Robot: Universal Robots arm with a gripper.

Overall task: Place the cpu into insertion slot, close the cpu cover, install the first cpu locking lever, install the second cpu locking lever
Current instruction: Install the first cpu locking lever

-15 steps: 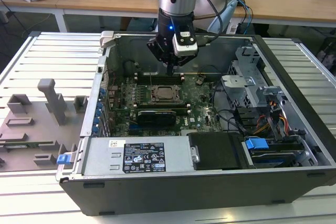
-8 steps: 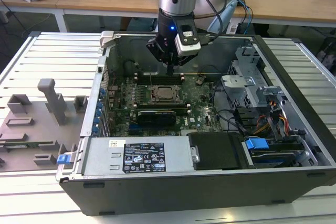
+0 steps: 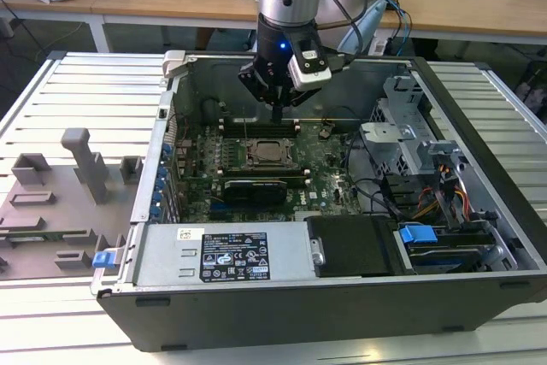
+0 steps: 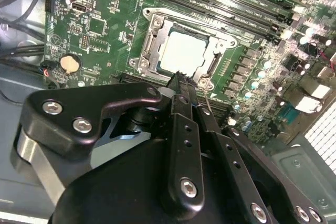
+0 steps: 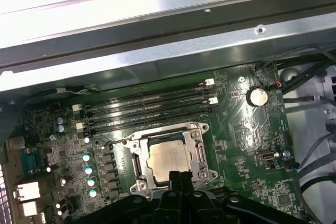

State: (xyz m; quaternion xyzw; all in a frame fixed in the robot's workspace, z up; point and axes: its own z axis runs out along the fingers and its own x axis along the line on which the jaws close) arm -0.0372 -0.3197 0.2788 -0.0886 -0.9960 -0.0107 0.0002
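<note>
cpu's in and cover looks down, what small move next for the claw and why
Probably ease the shut claw down toward the socket edge beneath it: the cpu is seated, the cpu cover lies flat around it, and the claw hangs well above that edge.

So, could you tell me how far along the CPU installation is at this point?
The cpu lies in its socket, and the cpu cover looks closed flat around it. The gripper, fingers shut and empty, hangs well above the socket's edge. Whether either locking lever is latched cannot be told, so those two steps count as open.
</note>
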